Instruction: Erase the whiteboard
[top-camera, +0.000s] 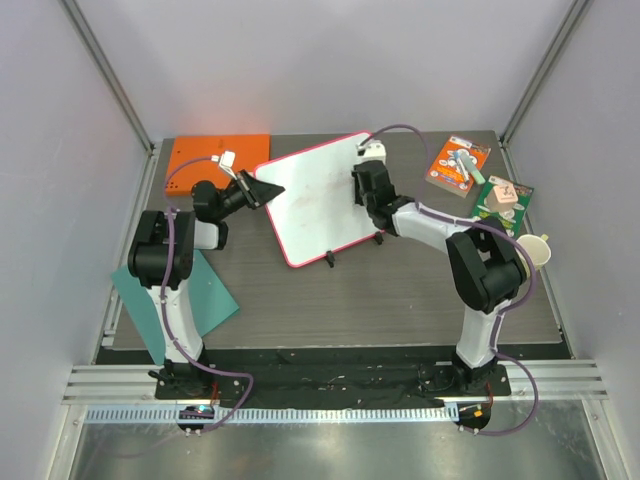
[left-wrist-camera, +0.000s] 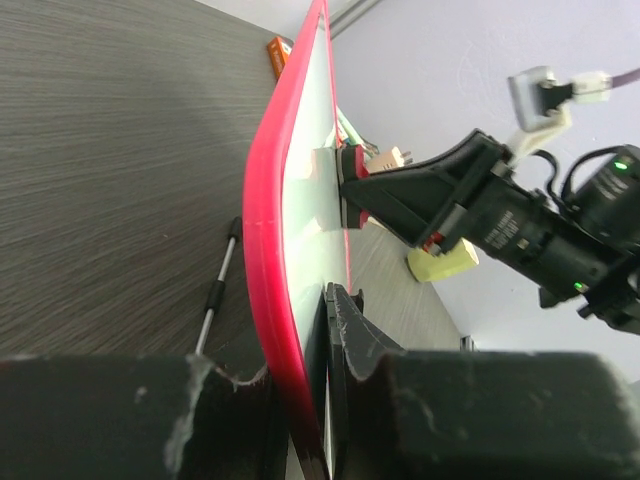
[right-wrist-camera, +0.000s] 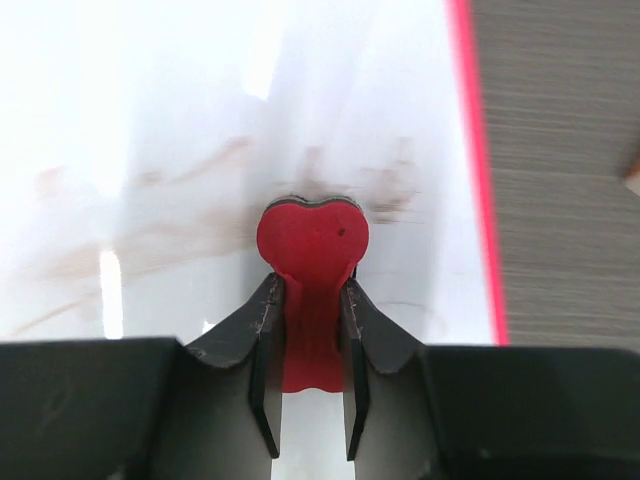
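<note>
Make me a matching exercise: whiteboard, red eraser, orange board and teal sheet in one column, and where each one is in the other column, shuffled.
Things:
1. whiteboard
2. red eraser
3. orange board
4. teal sheet

Places:
A. flat at the far left corner of the table
B. pinched in the right tool, pressed on the white face
C. near left, partly under the left arm
D. edge clamped in the left tool

Pairs: 1-D, 2-B, 3-A, 4-C.
</note>
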